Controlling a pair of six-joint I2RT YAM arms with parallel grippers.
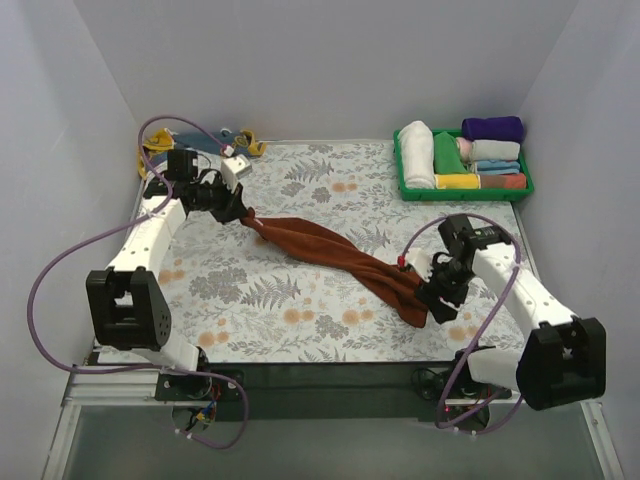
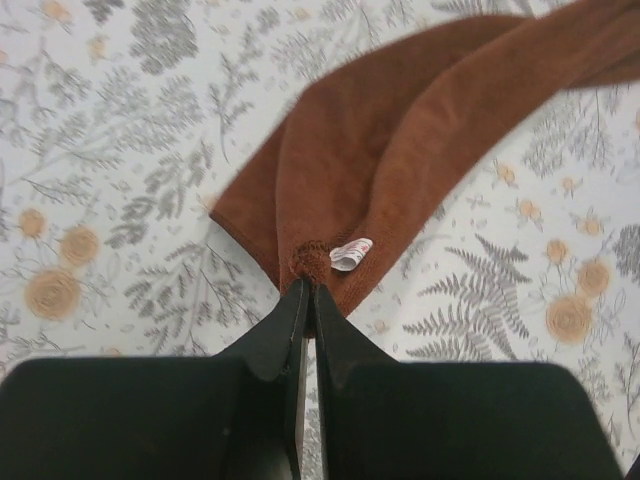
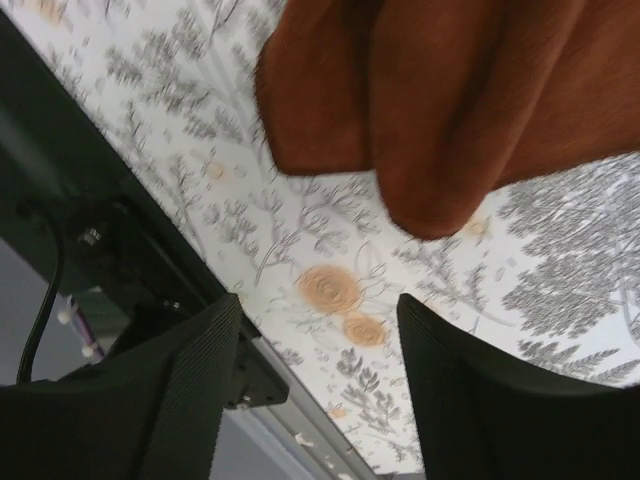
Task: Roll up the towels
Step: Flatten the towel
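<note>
Pinching one corner of the rust-brown towel (image 2: 400,130) with the left tool (image 2: 308,290), jaws pressed tight together on the cloth, just beside a small white label (image 2: 351,253)

Stretching that towel as one long twisted band across the floral desk (image 1: 300,310), running from the far left down to the near right

Holding the right tool (image 3: 320,320) at the towel's other end, jaws standing apart with only the printed desk showing between them, gripping nothing

Hanging just beyond those fingertips, the bunched and blurred end of the brown cloth; not telling from here whether touching them or not

Lying crumpled at the far left corner of the desk, behind the left arm and well apart from the brown one, the mustard-yellow towel (image 1: 247,142)

Sitting at the far right corner, a green tray (image 1: 403,170) holding rolled cloths (image 1: 418,153) in white, green, purple and other colours
</note>
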